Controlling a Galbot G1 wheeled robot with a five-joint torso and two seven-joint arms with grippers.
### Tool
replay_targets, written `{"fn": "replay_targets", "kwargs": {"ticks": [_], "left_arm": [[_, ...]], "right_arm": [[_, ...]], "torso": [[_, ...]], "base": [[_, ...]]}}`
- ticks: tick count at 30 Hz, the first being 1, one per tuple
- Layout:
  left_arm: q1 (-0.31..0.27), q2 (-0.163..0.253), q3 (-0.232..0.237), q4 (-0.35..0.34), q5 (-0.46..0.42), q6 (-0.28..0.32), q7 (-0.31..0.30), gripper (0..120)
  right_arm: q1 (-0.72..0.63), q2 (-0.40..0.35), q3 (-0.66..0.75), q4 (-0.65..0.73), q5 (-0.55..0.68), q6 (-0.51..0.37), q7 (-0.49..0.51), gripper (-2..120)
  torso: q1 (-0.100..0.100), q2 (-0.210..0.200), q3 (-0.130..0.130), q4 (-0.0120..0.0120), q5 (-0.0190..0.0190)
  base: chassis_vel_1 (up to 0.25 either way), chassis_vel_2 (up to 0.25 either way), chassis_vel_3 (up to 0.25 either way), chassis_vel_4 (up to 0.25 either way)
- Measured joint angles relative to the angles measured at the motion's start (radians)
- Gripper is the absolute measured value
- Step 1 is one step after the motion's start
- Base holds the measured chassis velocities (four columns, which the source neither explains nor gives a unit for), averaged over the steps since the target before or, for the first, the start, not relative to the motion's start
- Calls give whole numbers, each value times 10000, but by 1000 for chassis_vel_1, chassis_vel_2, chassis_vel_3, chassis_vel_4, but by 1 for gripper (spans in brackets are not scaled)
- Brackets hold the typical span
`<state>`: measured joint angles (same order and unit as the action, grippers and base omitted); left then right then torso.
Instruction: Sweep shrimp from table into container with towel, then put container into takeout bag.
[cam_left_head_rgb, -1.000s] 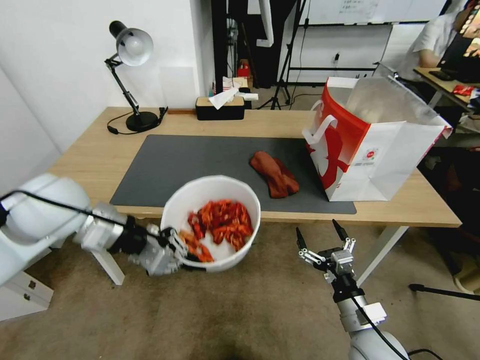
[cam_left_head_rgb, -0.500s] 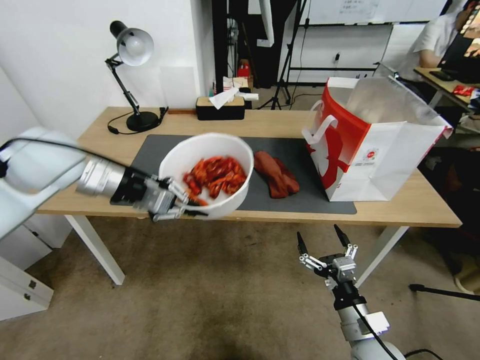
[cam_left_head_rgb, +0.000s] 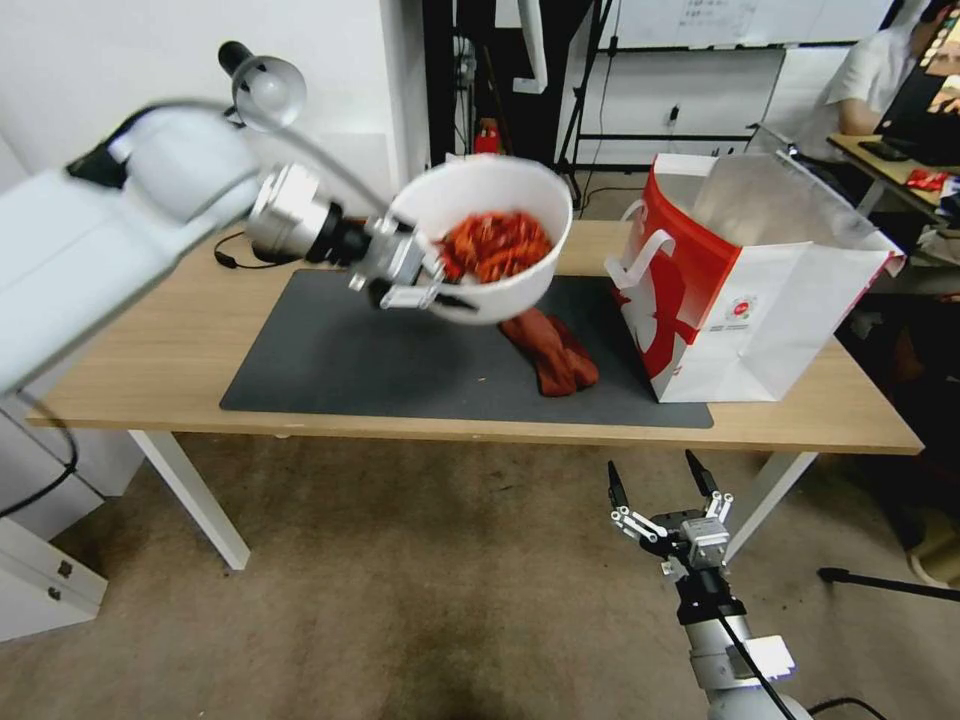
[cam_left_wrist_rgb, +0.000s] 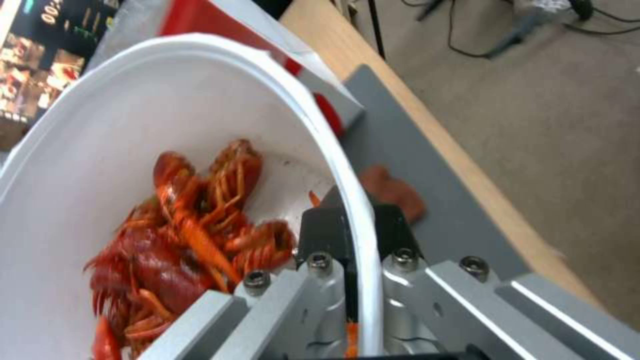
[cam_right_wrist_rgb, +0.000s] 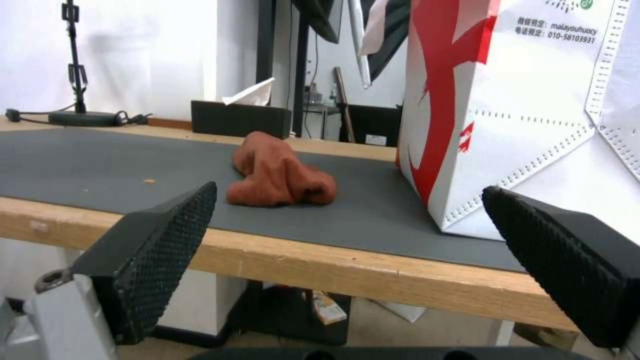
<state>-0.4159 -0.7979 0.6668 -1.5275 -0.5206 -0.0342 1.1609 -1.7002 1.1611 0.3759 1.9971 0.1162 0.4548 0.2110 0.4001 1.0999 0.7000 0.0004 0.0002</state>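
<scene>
My left gripper (cam_left_head_rgb: 415, 278) is shut on the near rim of the white container (cam_left_head_rgb: 520, 200) and holds it in the air, tilted, above the grey mat. Red-orange shrimp (cam_left_head_rgb: 495, 243) are piled inside it. In the left wrist view one finger sits inside and one outside the container's rim (cam_left_wrist_rgb: 360, 210), beside the shrimp (cam_left_wrist_rgb: 187, 235). The dark red towel (cam_left_head_rgb: 550, 350) lies on the mat just beyond and under the container. The red and white takeout bag (cam_left_head_rgb: 750, 280) stands open to its right. My right gripper (cam_left_head_rgb: 658, 478) hangs open in front of the table's (cam_left_head_rgb: 150, 350) front edge, facing the towel (cam_right_wrist_rgb: 277, 175) and takeout bag (cam_right_wrist_rgb: 507, 100).
A desk lamp (cam_left_head_rgb: 265, 85) stands at the table's back left, partly behind my left arm. A black tissue box (cam_right_wrist_rgb: 240, 117) sits at the back edge. The grey mat (cam_left_head_rgb: 350, 350) covers the table's middle. A person sits at a desk at the back right.
My left arm has lifted the container with the shrimp from in front of the table's front edge up over the mat and rightward toward the bag. The right gripper rose slightly.
</scene>
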Motion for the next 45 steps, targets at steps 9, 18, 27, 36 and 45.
{"fn": "replay_targets", "kwargs": {"ticks": [9, 18, 27, 36, 45], "left_arm": [[-1323, -2398, 904, 1834, -343, -184, -27, 0], [-2277, -4219, 1224, 4000, -445, -539, 101, 0], [-2385, -6085, 1212, 5791, -369, -934, 285, 0], [-2519, -7612, 972, 7540, -60, -1216, 439, 0], [-2489, -8196, 1148, 7797, -36, -1174, 240, 0]], "right_arm": [[-18, 129, 84, 60, -36, 7, -7, 100], [-23, 216, 129, 134, -37, 20, -12, 100], [-50, 291, 151, 184, -38, 74, -25, 100], [-55, 414, 136, 275, -48, 96, -36, 100], [-71, 509, 138, 375, -54, 101, -43, 100]], "torso": [[-1, 2, 1, -5, 2], [-1, 2, 0, -2, 0], [-1, 1, 0, -7, 3], [-1, 1, -1, -3, -1], [-1, 1, -1, -4, 0]], "base": [[0, 0, 0, 0], [0, 0, 0, 0], [0, 0, 0, 0], [0, 0, 0, 0], [0, 0, 0, 0]]}}
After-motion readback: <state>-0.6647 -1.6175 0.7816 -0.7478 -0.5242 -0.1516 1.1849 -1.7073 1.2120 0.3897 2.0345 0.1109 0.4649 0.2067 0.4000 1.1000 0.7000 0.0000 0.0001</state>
